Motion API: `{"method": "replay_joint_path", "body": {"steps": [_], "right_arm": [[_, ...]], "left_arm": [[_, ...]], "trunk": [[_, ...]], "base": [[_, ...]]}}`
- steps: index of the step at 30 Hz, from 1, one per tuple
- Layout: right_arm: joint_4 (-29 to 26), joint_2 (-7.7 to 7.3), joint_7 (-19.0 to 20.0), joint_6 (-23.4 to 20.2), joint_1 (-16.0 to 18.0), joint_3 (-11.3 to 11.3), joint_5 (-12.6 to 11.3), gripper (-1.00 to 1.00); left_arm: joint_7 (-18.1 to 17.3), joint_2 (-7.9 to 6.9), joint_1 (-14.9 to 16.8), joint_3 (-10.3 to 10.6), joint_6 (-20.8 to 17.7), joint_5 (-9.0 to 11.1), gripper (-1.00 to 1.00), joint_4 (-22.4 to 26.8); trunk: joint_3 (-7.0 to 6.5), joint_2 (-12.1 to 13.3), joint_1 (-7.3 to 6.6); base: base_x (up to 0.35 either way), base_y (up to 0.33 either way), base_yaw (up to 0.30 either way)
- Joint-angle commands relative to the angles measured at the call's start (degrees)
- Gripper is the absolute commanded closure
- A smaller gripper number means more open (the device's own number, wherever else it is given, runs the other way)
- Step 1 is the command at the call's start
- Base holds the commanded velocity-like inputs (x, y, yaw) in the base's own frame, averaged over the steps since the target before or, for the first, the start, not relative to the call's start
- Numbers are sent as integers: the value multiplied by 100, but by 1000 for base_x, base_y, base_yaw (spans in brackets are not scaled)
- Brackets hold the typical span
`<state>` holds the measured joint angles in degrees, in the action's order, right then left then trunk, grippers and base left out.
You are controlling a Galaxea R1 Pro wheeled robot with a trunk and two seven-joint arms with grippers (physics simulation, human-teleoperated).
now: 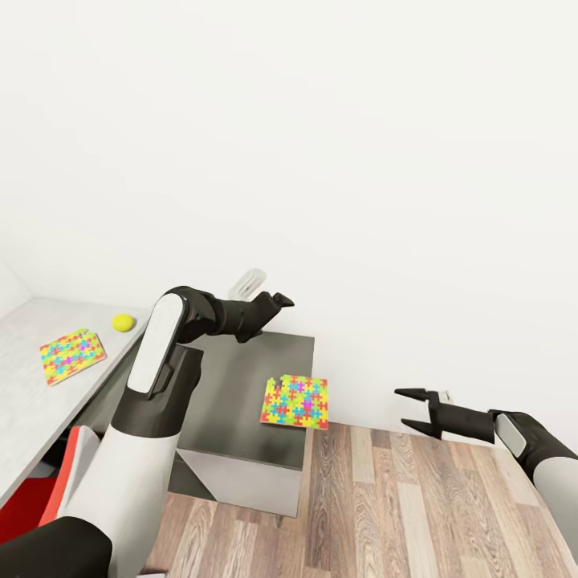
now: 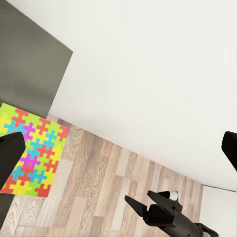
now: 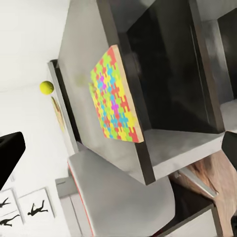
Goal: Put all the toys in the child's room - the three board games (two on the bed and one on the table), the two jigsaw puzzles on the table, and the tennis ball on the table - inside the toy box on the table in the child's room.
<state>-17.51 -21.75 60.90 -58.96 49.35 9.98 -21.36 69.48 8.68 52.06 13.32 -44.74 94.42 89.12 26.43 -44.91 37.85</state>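
One jigsaw puzzle (image 1: 295, 401) lies flat on a low dark grey cabinet (image 1: 233, 377), its right side hanging over the cabinet's edge above the floor; it is also in the left wrist view (image 2: 32, 148) and the right wrist view (image 3: 114, 96). A second jigsaw puzzle (image 1: 72, 355) lies on the pale table (image 1: 24, 401) at left, with the tennis ball (image 1: 123, 322) just behind it. My left gripper (image 1: 273, 307) hovers over the cabinet's back, open and empty. My right gripper (image 1: 416, 408) hangs open over the floor, right of the cabinet. The toy box and board games are out of view.
A white wall stands close behind the cabinet. Wood plank floor (image 1: 401, 498) lies to the right under my right arm. A red chair (image 1: 48, 498) sits between the table and the cabinet. Athlete silhouette prints (image 3: 29, 210) hang on the far wall.
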Motion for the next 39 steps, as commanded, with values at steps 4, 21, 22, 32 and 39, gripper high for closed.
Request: {"method": "replay_joint_path", "body": {"steps": [4,21,22,32,39], "right_arm": [[2,-2,104,-21,4,23,35,-100],[18,-1,386,-11,-2,-20,49,-100],[18,1,390,-11,-3,-21,50,-100],[20,4,395,-10,-4,-22,53,-100],[20,4,396,-10,-4,-22,53,-100]], "left_arm": [[76,6,6,-5,-35,35,-100,2],[91,26,18,-5,-14,93,-100,8],[92,27,20,-5,-12,96,-100,8],[92,28,20,-5,-9,104,-100,9],[92,29,22,-5,-9,105,-100,9]], "trunk": [[79,-168,89],[384,-849,463],[402,-890,485],[582,-1291,704],[707,-1571,858]], "base": [[0,0,0],[0,0,0],[0,0,0],[0,0,0],[0,0,0]]}}
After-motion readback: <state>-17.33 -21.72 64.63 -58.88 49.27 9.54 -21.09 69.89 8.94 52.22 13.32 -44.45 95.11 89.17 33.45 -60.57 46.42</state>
